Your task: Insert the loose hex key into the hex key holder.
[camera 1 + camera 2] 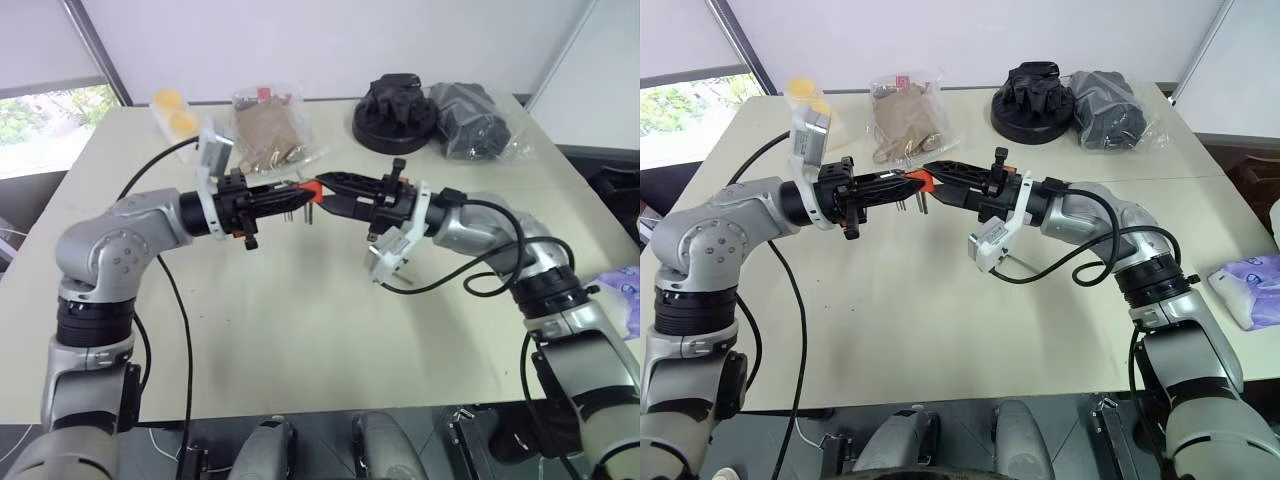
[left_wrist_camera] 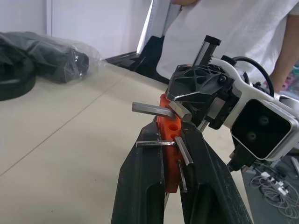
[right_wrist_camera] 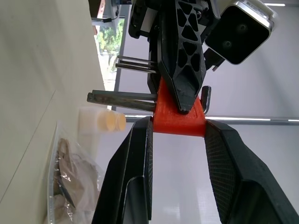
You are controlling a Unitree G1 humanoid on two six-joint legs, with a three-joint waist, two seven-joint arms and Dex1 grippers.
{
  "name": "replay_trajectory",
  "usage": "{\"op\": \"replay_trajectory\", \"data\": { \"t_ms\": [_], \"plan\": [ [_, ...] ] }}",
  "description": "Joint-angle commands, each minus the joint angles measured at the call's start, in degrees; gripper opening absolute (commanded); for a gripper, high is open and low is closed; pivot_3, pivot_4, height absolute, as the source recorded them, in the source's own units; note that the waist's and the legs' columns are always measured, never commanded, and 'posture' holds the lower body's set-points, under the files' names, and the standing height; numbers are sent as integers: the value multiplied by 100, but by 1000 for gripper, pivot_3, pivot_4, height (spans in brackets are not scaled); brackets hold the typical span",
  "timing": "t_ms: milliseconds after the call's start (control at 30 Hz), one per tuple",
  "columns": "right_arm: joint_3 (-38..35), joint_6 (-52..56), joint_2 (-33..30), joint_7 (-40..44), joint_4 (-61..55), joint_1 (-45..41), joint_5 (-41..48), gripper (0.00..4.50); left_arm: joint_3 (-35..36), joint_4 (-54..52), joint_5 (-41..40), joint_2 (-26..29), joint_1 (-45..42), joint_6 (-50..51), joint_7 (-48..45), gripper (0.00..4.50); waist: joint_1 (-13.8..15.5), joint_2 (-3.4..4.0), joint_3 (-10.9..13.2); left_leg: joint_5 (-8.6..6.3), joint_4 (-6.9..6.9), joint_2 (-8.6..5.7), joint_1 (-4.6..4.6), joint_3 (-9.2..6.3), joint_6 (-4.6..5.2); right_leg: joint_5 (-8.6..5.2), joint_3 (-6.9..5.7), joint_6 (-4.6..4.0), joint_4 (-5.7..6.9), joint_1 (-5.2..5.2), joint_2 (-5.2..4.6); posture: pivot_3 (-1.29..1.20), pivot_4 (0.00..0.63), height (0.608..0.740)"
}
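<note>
Pale tabletop point(image 1: 300, 330) first. Carries all its clutter along the far edge and leaves the middle free for work.

Near the far right corner, holds a clear bag point(image 1: 478, 120) stuffed with a dark bundle. Beside it sits a black round tray point(image 1: 395, 128) heaped with black, glove-like things. Toward the far left corner lies a second clear bag point(image 1: 268, 128) of brown pieces, then a small wrap point(image 1: 175, 112) with yellow discs. At the right edge rests a purple packet point(image 1: 1252, 285).

Above the middle, well off the surface, meet tip to tip the left gripper point(image 1: 292, 197) and the right gripper point(image 1: 330, 186). Right fingers clamp the hex key holder point(image 3: 180, 119) by its two ends, probably to steady it in the air with the slots reachable. Left fingers press together across the same block from the other side, seemingly to take over the hold.

Juts out of one side of the holder a row of short grey keys point(image 3: 124, 98). Shows at the opposite side, just beside the left finger, a bent dark rod point(image 3: 207, 99), probably the loose hex key, apparently in a slot already. Cannot tell how deep.
</note>
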Motion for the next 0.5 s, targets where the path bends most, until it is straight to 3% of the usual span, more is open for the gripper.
{"op": "replay_trajectory", "data": {
  "t_ms": [33,200,233,400,500],
  "plan": [
    [-202,56,-13,55,-192,-146,211,1013,117,-68,-48,4,-9,-28,25,23,0,0,0,0,0,0,0,0,0,0,0,0,0,0,0,0,150,740],
    [-154,62,-24,220,-174,-105,322,1013,98,-76,-18,-2,13,-68,32,23,0,0,0,0,0,0,0,0,0,0,0,0,0,0,0,0,150,740],
    [-147,66,-20,251,-164,-97,348,2079,91,-75,-6,-5,17,-82,32,0,0,0,0,0,0,0,0,0,0,0,0,0,0,0,0,0,150,740],
    [-163,176,-2,347,-198,-49,352,4467,89,-99,12,-7,46,-113,38,0,0,0,0,0,0,0,0,0,0,0,0,0,0,0,0,0,150,740],
    [-134,325,-27,522,-184,-6,448,4467,86,-110,84,-13,69,-200,61,0,0,0,0,0,0,0,0,0,0,0,0,0,1,0,0,0,150,740]
  ]
}}
